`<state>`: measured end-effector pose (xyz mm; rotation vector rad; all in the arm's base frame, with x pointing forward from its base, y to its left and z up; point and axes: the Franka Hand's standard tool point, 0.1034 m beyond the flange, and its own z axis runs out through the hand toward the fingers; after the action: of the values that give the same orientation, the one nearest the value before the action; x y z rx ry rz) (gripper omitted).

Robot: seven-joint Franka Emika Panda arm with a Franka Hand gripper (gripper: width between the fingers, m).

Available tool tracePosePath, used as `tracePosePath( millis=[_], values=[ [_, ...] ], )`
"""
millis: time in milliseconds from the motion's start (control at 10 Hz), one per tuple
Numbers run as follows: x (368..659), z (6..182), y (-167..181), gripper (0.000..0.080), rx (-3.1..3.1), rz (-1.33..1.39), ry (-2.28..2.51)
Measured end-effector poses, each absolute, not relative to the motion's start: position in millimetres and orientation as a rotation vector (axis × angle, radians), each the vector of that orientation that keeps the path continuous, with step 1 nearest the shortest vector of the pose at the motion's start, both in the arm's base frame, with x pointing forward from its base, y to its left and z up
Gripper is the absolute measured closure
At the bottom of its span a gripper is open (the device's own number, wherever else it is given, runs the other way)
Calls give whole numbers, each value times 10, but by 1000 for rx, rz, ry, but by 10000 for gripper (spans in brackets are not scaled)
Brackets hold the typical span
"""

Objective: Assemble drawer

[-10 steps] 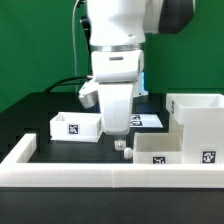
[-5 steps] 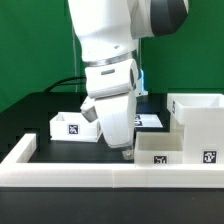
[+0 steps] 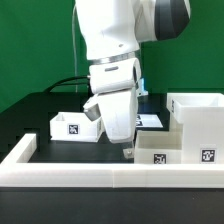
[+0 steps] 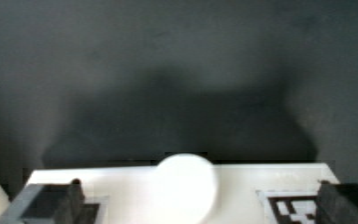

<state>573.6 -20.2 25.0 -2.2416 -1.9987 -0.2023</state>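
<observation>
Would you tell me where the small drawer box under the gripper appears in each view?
Exterior view: drawer box low in the picture, just to the exterior view's right of the fingers.
Wrist view: white, spanning between the two fingers.
Shared landmark: the gripper's open fingers.

On the worktop (image 3: 35, 108), a small box (image 3: 75, 126) lies at the exterior view's left and a tall case (image 3: 196, 115) at its right. A low box (image 3: 165, 152) lies before the case, with the claw (image 3: 127, 153) between the boxes.

White tagged drawer box (image 3: 72, 125) at the exterior view's left, taller white cabinet (image 3: 199, 125) at its right
</observation>
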Motion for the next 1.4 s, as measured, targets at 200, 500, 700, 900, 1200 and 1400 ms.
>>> tracePosePath(
  millis=[200,500,700,900,1200,1400],
  values=[
    [5760,241,-152,150,-2237,-160,-2052],
    [5747,229,-189,150,-2342,-156,-1970],
    [5728,190,-159,150,-2305,-154,-2006],
    [5766,158,-130,150,-2254,-133,-2093],
    [5801,137,-116,150,-2242,-114,-2128],
    [5799,136,-107,150,-2240,-114,-2129]
  ],
)
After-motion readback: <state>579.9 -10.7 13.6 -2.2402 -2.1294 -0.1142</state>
